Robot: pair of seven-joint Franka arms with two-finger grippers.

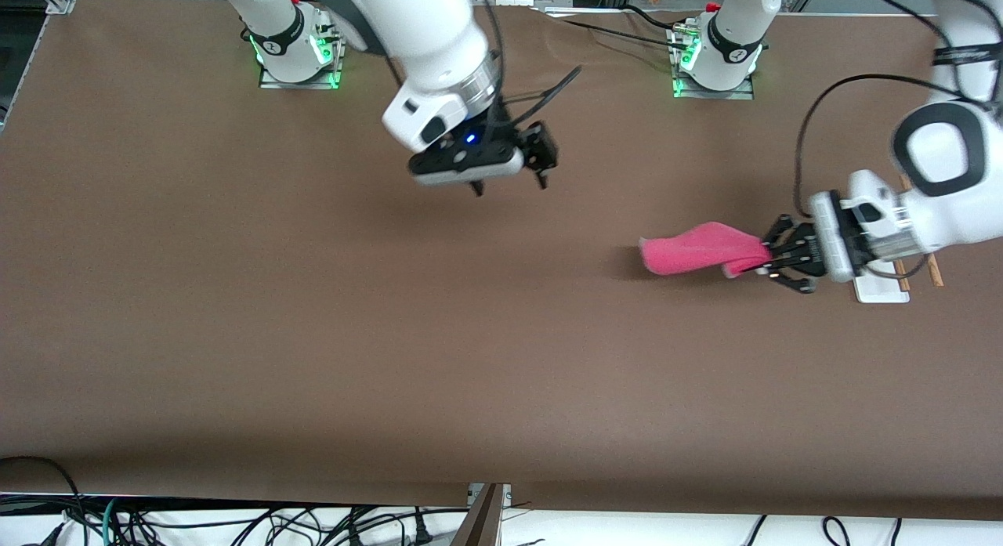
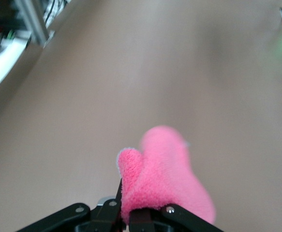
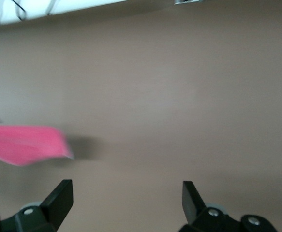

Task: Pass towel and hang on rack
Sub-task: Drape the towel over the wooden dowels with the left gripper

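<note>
Pinching the bright pink fluffy towel [image 1: 697,250], the left tool [image 1: 772,258] hangs beside the white-based, wooden-rod rack [image 1: 889,289]; towel trails away from it. Right tool [image 1: 509,186], spread, is moving, well apart.

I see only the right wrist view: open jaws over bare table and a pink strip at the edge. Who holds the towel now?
Observer: The left gripper holds the towel, jaws shut on one end of it.
Operator: Does the towel lie on the table?
Observer: I cannot tell; its free end points toward the right arm's end of the table, with a shadow close under it.
Operator: Where is the rack?
Observer: The rack is under the left arm's wrist, at the left arm's end of the table, mostly hidden.
Operator: And where is my gripper?
Observer: The right gripper is over bare table near the middle, apart from the towel.
</note>
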